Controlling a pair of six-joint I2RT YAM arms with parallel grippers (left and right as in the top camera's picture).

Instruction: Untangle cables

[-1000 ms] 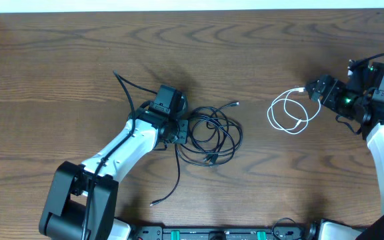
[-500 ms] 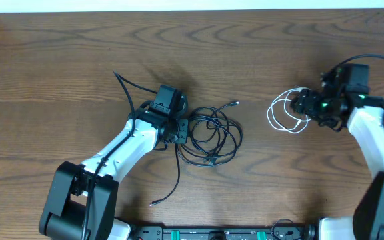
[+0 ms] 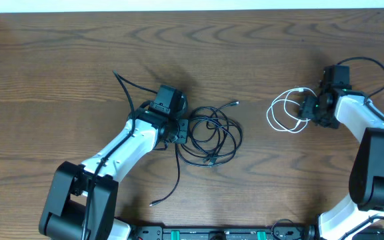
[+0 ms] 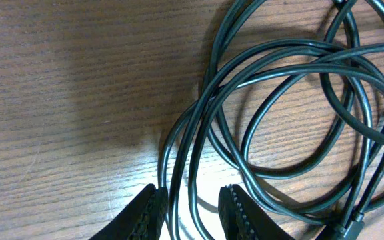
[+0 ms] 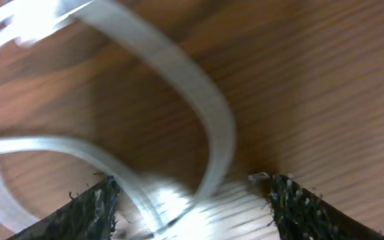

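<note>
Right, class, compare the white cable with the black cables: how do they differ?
The white cable is pale, the black cables dark. The white cable lies in a neat small coil at the right; the black cables sprawl in overlapping tangled loops mid-table. Both are thin cords lying on the wooden table.

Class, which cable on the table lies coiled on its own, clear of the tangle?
The white cable, at the right gripper. It is the only white one and touches no other; the black cables overlap in one tangle at the left gripper.
</note>
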